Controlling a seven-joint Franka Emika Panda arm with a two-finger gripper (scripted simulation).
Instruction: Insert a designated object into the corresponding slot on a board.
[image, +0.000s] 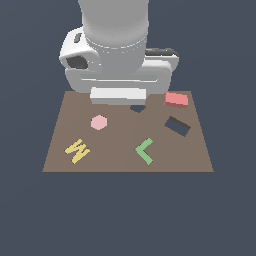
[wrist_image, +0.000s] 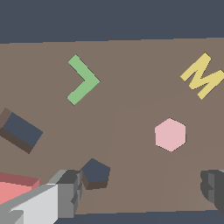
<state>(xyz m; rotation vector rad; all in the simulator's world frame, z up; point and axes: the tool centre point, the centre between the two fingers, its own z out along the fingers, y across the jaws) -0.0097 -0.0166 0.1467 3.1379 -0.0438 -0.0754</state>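
On the board (image: 60, 150), at its far corner on the exterior view's right: red block (image: 176, 99), lying flat, near the slot (image: 177, 126). Gripper (wrist_image: 142, 186) spread wide, empty. Likely rigid, light; best pinched across the short sides.

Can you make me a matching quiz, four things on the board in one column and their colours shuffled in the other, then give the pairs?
Things:
1. block
2. hexagon
3. L-shaped piece
4. M-shaped piece

Colours:
A. green
B. yellow
C. salmon-red
D. pink

Pairs: 1-C, 2-D, 3-A, 4-B. All four lie on the brown board.
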